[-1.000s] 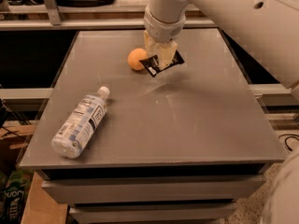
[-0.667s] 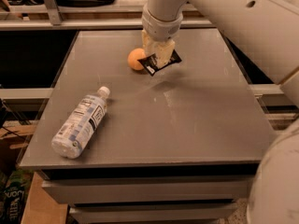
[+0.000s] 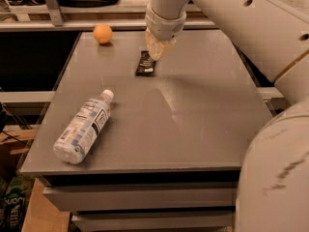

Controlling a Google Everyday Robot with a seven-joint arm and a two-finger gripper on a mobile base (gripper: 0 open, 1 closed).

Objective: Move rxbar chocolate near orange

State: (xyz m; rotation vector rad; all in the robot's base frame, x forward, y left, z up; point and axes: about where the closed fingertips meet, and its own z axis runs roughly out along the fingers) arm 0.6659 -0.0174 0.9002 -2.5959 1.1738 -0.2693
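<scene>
Pincer [image 3: 157,51]: hangs tip-down over the far middle of the table [image 3: 203,110], at the end of a thick white arm [image 3: 231,13] that comes in from the upper right. Its tan tip sits just above the far right corner of the rxbar.
Pincer state: cannot tell whether it is released or clenched. It is very close to the rxbar, and contact cannot be made out.
Rxbar [image 3: 145,63]: a flat black wrapper with pale lettering. It lies flat on the table in the far half, a little left of centre, with its long side running away from the camera.
Orange [image 3: 103,33]: small and round, it rests on the table near the far left corner, close to the back edge.
Rxbar to orange: apart, with bare table between them. The orange lies farther back and to the left of the rxbar.
Bottle [image 3: 83,128]: clear plastic with a white label, it lies on its side in the near left part of the table. Its white cap points toward the far right, roughly at the rxbar, and its base is near the front left edge. It is well apart from both rxbar and orange.
Table: a grey, matte, square top.
Arm: a second white segment fills the lower right corner, in front of the table's edge.
</scene>
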